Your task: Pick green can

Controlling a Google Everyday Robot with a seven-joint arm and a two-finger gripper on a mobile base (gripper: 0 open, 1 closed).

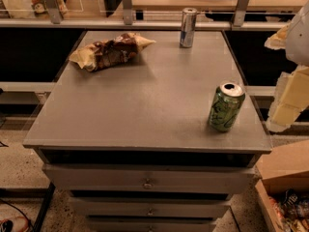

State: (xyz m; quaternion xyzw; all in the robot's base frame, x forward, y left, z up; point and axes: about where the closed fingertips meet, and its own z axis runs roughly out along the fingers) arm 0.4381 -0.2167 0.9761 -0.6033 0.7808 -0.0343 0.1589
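Observation:
The green can [226,106] stands upright near the front right corner of the grey table top [145,100]. It has pale swirling lettering and a silver top with an open mouth. My gripper [288,99] shows as pale, blocky parts at the right edge of the camera view. It hangs beyond the table's right edge, to the right of the can, higher than the can's top and apart from it. Nothing shows in it.
A taller, slim silver-and-blue can [188,27] stands at the table's back edge. A crumpled brown and yellow snack bag [112,51] lies at the back left. Drawers [147,181] sit under the top. A cardboard box [286,178] stands on the floor at the lower right. A metal rail [145,23] runs behind.

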